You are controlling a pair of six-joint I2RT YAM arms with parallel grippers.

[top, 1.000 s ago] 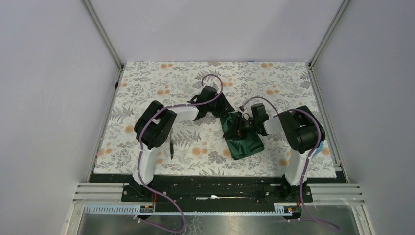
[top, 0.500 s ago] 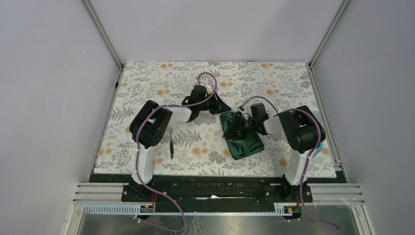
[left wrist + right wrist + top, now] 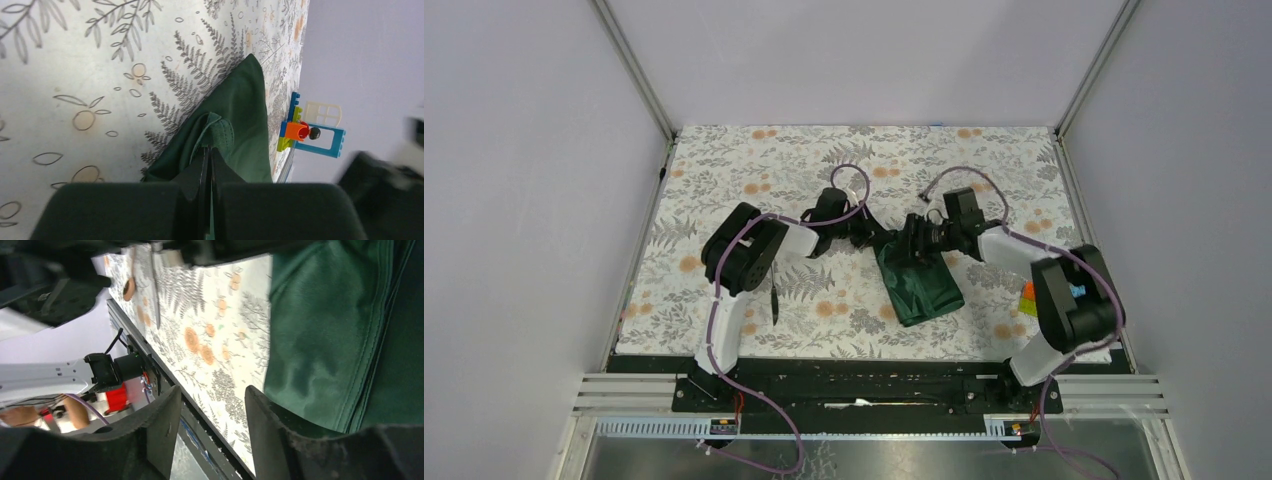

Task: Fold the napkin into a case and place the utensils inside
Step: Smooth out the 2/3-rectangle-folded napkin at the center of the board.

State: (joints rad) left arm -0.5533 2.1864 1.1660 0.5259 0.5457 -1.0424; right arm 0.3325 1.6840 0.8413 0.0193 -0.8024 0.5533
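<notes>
Seen from above, the dark green napkin (image 3: 919, 290) lies part-folded on the floral bench (image 3: 724, 170), right of centre. My left fingers (image 3: 871, 232) are at its far left corner and my right fingers (image 3: 917, 245) at its far edge. The black knife (image 3: 774, 300) lies well apart, to the left. Left wrist view: fingers clenched on a pinch of green hem. Right wrist view: fingers released, nothing between them. I judge folding is under way; the next move is bringing the right fingers back down to grip the napkin again while the left hold this corner still.

napkin (image 3: 917, 285): dark green, folded (corner pinched) | knife (image 3: 775, 303): black, flat, well apart
</notes>
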